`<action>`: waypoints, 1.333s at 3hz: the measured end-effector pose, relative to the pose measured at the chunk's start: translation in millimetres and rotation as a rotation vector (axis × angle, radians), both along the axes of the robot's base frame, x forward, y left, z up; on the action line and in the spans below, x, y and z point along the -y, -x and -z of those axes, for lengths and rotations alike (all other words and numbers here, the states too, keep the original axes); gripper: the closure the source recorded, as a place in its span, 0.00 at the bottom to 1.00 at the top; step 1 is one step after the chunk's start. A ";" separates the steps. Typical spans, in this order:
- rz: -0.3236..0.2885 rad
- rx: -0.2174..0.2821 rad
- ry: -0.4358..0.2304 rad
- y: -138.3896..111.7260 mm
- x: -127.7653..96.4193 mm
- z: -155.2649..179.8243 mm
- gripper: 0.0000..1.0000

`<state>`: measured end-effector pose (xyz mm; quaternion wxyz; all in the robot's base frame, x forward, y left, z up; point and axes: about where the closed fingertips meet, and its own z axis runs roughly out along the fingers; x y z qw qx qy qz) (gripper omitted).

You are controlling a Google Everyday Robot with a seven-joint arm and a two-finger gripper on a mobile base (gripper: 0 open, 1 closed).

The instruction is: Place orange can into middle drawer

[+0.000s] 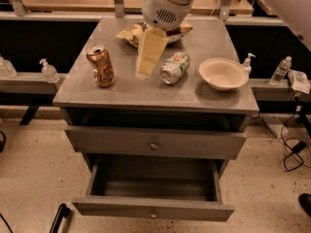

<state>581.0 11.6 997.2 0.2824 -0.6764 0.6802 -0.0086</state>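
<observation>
The orange can stands upright on the left part of the grey cabinet top. My gripper hangs above the top, to the right of the orange can and apart from it, between it and a green-and-white can. It holds nothing that I can see. The middle drawer is pulled out below the closed upper drawer, and its inside looks empty.
The green-and-white can lies on its side near the middle of the top. A white bowl sits at the right. A chip bag lies at the back, partly behind the arm. Bottles stand on the side ledges. Cables lie on the floor at right.
</observation>
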 end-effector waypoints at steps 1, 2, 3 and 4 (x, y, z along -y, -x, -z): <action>0.020 0.058 -0.076 -32.3 -9.2 6.9 0.00; 0.032 0.084 -0.205 -102.5 -43.9 39.0 0.00; 0.042 0.057 -0.285 -143.5 -66.4 75.6 0.00; 0.042 0.056 -0.285 -143.5 -66.5 75.6 0.00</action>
